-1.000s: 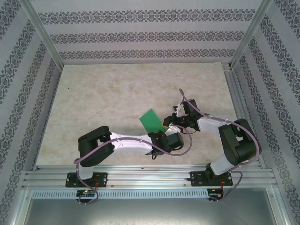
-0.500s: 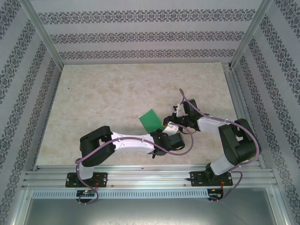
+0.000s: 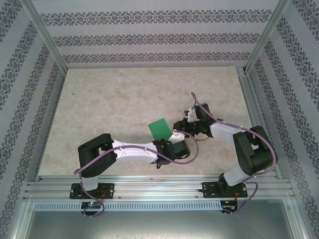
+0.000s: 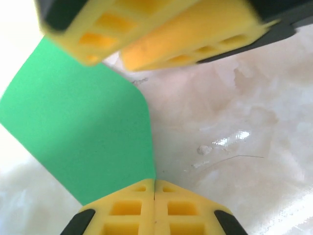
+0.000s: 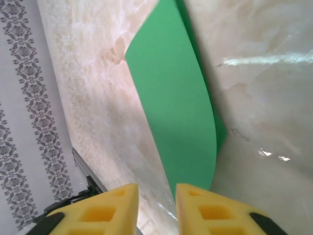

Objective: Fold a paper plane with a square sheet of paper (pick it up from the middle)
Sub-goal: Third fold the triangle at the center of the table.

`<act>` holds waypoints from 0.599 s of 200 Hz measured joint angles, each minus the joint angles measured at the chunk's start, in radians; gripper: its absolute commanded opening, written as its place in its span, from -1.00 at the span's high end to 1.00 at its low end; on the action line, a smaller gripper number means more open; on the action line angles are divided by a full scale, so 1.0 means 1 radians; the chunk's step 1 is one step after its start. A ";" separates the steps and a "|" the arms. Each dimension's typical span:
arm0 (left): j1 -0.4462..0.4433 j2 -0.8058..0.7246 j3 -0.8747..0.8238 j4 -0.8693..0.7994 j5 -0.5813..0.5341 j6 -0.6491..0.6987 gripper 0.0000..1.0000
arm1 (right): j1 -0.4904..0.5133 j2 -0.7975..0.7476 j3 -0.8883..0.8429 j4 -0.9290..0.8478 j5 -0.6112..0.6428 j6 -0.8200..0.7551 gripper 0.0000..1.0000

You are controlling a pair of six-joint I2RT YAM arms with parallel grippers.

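Sheet: one square sheet of paper (image 4: 83, 132), plain bright green, bowed into a curve.
Sheet place: over the tabletop (image 3: 109, 99), between the two grippers' fingertips.
Left gripper (image 4: 154, 196): jaws pressed together, the sheet's edge pinched at their seam.
Right gripper (image 5: 156, 205): jaws parted, the sheet's end just beside one finger.
Count: one sheet, two grippers.

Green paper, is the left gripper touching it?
Touching. In the left wrist view, an edge of the square sheet of paper runs straight into the closed seam of the left gripper, pinched there.
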 measured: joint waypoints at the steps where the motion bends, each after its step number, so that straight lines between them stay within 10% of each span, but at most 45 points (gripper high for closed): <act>1: 0.002 -0.003 -0.006 0.005 0.005 0.000 1.00 | 0.000 0.000 0.001 -0.003 0.002 0.000 0.38; 120: 0.294 -0.123 -0.299 0.420 0.523 -0.060 1.00 | -0.010 -0.107 0.002 -0.140 0.092 -0.037 0.44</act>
